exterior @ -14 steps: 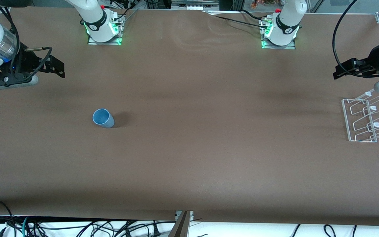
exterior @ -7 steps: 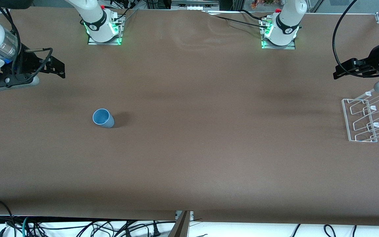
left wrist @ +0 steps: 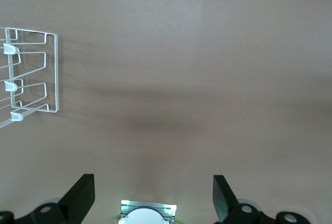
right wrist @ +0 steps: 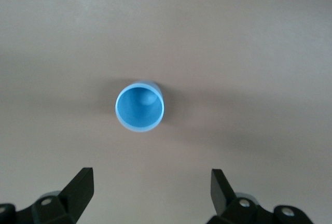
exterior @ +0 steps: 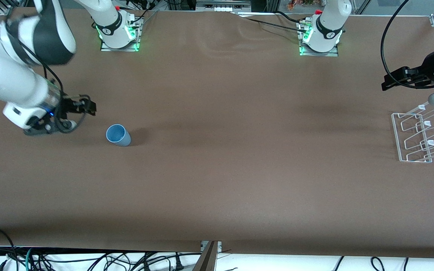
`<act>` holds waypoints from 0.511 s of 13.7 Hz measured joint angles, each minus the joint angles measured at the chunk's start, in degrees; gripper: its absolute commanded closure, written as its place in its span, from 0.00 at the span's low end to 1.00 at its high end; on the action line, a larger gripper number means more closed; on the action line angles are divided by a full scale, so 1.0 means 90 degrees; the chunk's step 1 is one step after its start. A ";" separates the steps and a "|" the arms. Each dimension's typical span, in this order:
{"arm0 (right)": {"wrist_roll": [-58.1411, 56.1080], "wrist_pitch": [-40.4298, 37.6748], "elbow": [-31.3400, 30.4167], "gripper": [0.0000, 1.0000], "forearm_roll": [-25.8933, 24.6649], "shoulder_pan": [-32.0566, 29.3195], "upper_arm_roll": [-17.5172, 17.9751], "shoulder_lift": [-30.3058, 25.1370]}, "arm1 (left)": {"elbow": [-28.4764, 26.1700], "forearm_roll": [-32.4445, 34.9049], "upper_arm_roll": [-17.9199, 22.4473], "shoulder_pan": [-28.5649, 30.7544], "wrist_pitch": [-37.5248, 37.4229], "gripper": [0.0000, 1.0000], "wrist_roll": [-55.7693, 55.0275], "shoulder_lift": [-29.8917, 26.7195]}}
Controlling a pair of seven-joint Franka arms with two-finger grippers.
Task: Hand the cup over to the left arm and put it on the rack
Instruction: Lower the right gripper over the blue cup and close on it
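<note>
Cup: your light-blue plastic tumbler [exterior: 118, 135] stands upright, mid-left of frame.
Right gripper [exterior: 87, 107]: jaws spread, nearest.
Left gripper [left wrist: 154, 198]: jaws spread, waiting.

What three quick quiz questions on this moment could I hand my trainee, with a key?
1. True or false: the cup stands upright on the table, mouth up.
2. Which gripper is closer to the cup? A) left gripper B) right gripper
3. Fill in: the rack sits toward the ____ arm's end of the table.

Key:
1. True. The right wrist view looks straight into its open mouth.
2. B. The right gripper is coming down toward the cup, fingers open and empty; the left gripper waits by the rack, also open.
3. left
</note>
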 measured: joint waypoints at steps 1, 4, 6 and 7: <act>-0.0001 0.0197 -0.0009 0.00 0.0000 0.0004 0.0006 0.0248 | 0.0000 0.0000 0.0000 0.0000 0.0000 0.00 0.0000 0.0000; -0.0002 0.0805 -0.0224 0.00 0.0001 0.0006 0.0009 0.0722 | 0.0001 0.0000 0.0000 0.0001 0.0000 0.00 0.0000 0.0008; -0.0002 0.1236 -0.0615 0.00 0.0001 0.0006 0.0009 0.0754 | 0.0000 0.0000 0.0000 0.0000 0.0000 0.00 0.0000 0.0027; -0.0002 0.1446 -0.0815 0.00 0.0001 0.0006 0.0009 0.0751 | 0.0001 0.0000 0.0003 0.0002 0.0000 0.00 0.0000 0.0037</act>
